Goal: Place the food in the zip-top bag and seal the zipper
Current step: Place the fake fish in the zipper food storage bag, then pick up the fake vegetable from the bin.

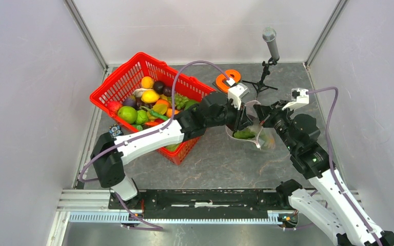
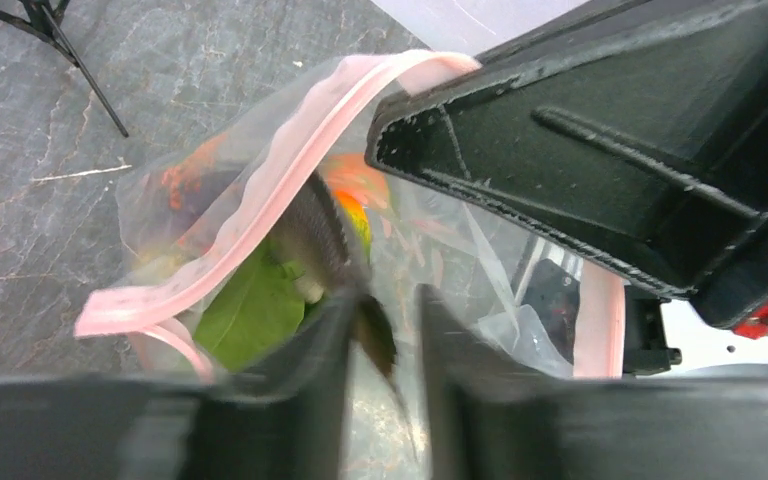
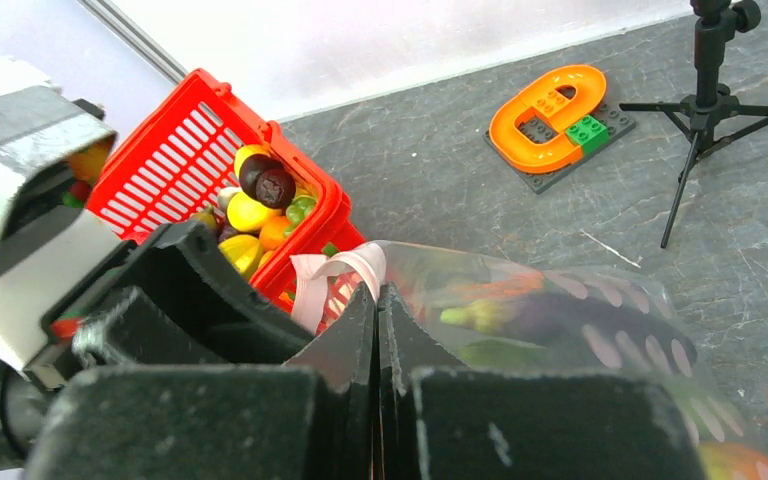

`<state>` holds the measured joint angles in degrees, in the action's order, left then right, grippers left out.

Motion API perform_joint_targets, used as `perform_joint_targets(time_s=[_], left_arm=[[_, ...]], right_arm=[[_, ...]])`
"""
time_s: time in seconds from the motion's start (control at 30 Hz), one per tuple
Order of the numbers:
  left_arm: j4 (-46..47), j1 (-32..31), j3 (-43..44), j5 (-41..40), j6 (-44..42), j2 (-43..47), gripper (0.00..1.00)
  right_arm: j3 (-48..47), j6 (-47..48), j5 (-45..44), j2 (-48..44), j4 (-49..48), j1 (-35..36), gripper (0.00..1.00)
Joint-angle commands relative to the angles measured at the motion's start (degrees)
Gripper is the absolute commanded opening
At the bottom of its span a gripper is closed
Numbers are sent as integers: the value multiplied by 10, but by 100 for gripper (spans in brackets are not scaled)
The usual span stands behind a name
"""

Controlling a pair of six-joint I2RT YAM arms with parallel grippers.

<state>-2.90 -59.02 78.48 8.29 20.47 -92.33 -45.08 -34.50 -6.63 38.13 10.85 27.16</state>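
Observation:
The clear zip-top bag hangs in the air between my two grippers, its mouth held open. In the left wrist view its pink zipper curves round the mouth, with a green leaf and an orange-yellow piece inside. My left gripper hangs over the mouth with its jaws a little apart. A dark brown piece sits in the gap against one finger. My right gripper is shut on the bag's pale zipper edge. Green and orange food shows through the bag.
A red mesh basket full of toy produce stands left of the bag, under my left arm. An orange toy on a black plate and a microphone on a tripod stand at the back. The basket sits close to the left of the bag.

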Motion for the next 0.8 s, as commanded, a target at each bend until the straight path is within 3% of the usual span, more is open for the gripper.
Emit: perform_joint_targets(time_s=[0.0, 0.03, 0.1, 0.37, 0.53, 0.77], left_arm=[[-30, 0, 38, 25, -9, -7, 45], [-30, 0, 30, 23, -10, 7, 58], [-33, 1, 17, 7, -18, 38, 72], [-74, 6, 6, -34, -84, 166, 98], [-151, 50, -16, -129, -92, 196, 100], [-178, 159, -91, -150, -62, 241, 100]], right_arm=[[3, -10, -40, -15, -34, 0, 1], [8, -9, -54, -16, -30, 0, 2], [12, -5, -82, -16, -18, 0, 1], [-6, 40, -171, -17, -3, 0, 1], [-43, 83, -222, -21, 14, 0, 1], [-39, 90, -225, -39, 25, 0, 1]])
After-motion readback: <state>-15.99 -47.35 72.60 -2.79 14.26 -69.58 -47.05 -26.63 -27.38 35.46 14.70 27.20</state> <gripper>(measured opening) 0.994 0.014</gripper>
